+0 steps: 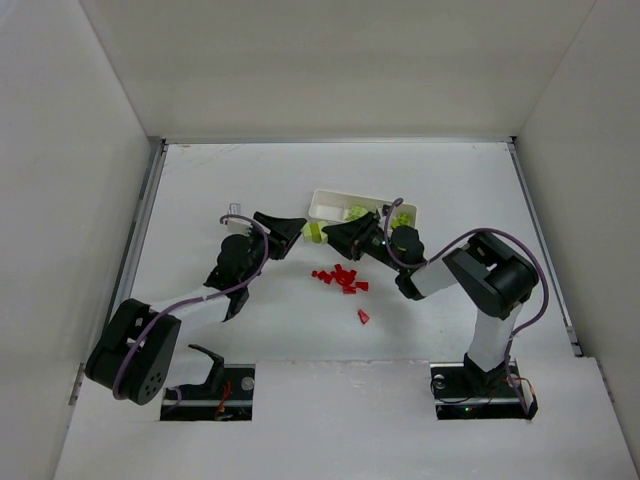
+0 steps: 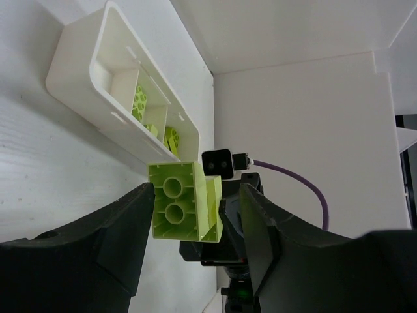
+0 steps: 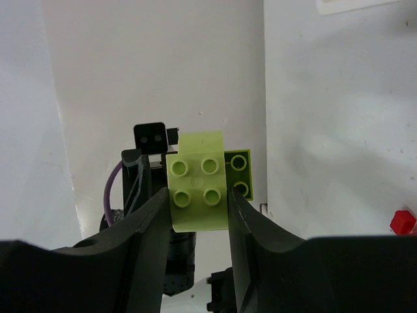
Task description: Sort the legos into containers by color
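My right gripper [image 1: 337,236] [image 3: 199,199] is shut on a yellow-green lego [image 3: 197,189] and holds it above the table, just in front of the tray's left end. A second yellow-green piece [image 3: 239,173] sticks out behind it. My left gripper [image 1: 296,229] [image 2: 195,208] faces it, open, with its fingers either side of the same lego [image 2: 177,208]; its left finger touches the lego and its right finger stands clear. The white tray [image 1: 327,199] [image 2: 78,78] holds yellow-green legos [image 1: 355,212] [image 2: 139,101] in its middle and right compartments. Several red legos [image 1: 340,278] lie in a cluster on the table.
A single red lego [image 1: 363,316] lies apart from the cluster, nearer the arm bases; one red lego [image 3: 402,222] shows at the right wrist view's edge. White walls enclose the table on three sides. Both arms reach in toward the tray's left end.
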